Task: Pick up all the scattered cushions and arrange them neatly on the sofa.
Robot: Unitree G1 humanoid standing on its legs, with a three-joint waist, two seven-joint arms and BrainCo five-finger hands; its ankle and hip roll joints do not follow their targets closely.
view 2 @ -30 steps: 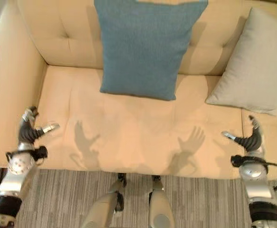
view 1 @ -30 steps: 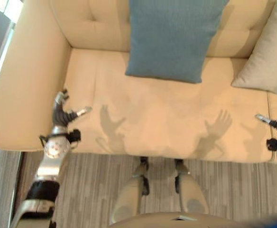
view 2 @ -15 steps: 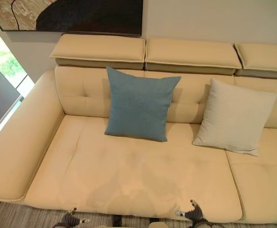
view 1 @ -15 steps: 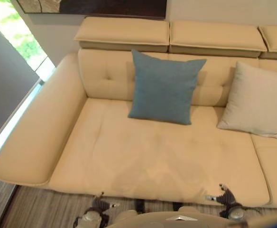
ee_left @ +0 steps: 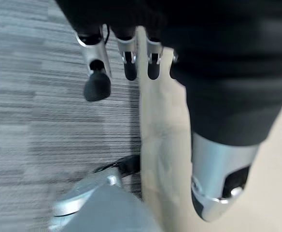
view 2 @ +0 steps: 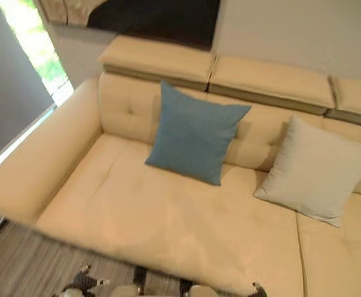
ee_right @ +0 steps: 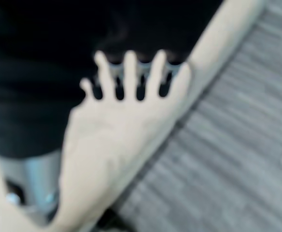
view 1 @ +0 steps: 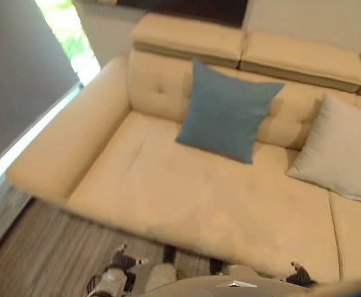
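Nearest to me, my left hand point(view 1: 123, 263) hangs low over the striped grey carpet point(view 1: 38, 253) just in front of the sofa's front edge. In its wrist view the fingers point(ee_left: 97, 72) are relaxed and spread, the thumb apart, and they grasp nothing. My right hand point(view 1: 301, 272) sits at the sofa's front edge on the right; in its wrist view the fingers point(ee_right: 130, 70) are extended in a row and released, holding nothing, with the sofa's edge and the carpet beyond them.

Past the hands lies the cream leather sofa point(view 2: 168, 229), its seat bare across the near and middle part. Its wide left armrest point(view 1: 63, 148) runs back toward a bright window point(view 2: 32, 43).

Further back, the blue cushion point(view 2: 196, 133) stands tilted on the seat, leaning against the tufted backrest, left of centre. The off-white cushion point(view 2: 316, 170) leans against the backrest to its right, apart from the blue one. Padded headrests point(view 2: 270, 80) top the backrest, and a dark wall picture point(view 2: 156, 18) hangs above them.
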